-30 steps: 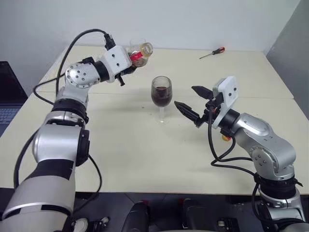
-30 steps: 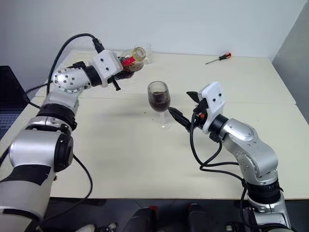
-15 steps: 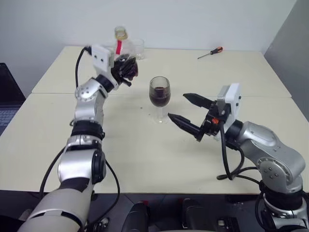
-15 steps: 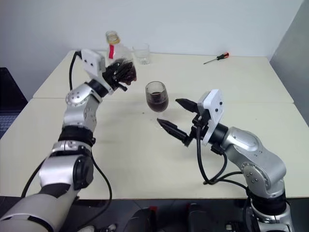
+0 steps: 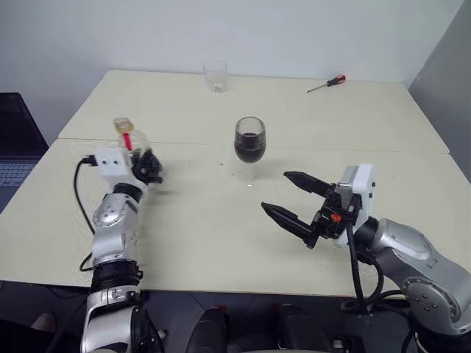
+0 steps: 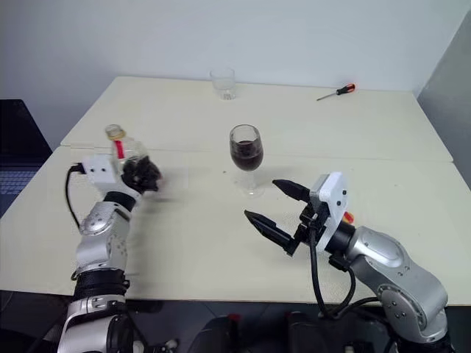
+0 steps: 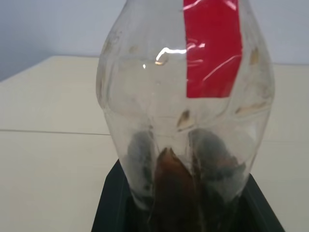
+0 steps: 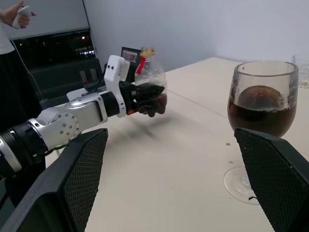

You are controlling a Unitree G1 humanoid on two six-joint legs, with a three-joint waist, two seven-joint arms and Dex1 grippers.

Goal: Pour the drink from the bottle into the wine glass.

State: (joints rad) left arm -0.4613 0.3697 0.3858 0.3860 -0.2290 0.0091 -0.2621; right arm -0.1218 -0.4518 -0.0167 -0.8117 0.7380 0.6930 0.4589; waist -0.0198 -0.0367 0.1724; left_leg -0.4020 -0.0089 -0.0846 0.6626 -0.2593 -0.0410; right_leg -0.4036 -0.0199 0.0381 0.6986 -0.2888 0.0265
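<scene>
- Since a second ago, you brought the left end effector [image 5: 145, 168] away from beside the wine glass [image 5: 249, 150], down and out to its own side, and turned the bottle [image 5: 129, 143] from tipped over back to upright.
- You also drew the right end effector [image 5: 293, 197] back from the glass, toward the near edge of the worktop [image 5: 221, 235].
- The left end effector was clamped tight round the lower body of the bottle, which stood neck-up in its grip.
- The bottle's open, yellow-ringed mouth [image 5: 122, 125] and red label [image 7: 212, 46] sat above the fingers; in the right wrist view the bottle still held some dark drink [image 7: 176, 186] in its lower part.
- You held the bottle low over the worktop; whether its base touched the surface, I could not tell.
- The right end effector had its two black fingers [image 5: 309, 182] spread wide and gripped nothing.
- The wine glass stood upright on the worktop just beyond the right end effector's fingertips and apart from them, and well to the inner side of the left end effector.
- Dark drink filled roughly the lower half of the glass bowl.
- A clear tumbler [image 5: 215, 76] stood far beyond both end effectors, near the back of the worktop.
- A red-handled screwdriver [image 5: 326, 83] lay far beyond the right end effector, also near the back edge.
- In the right wrist view, a person's hand [image 8: 16, 13] showed beyond the left arm.
</scene>
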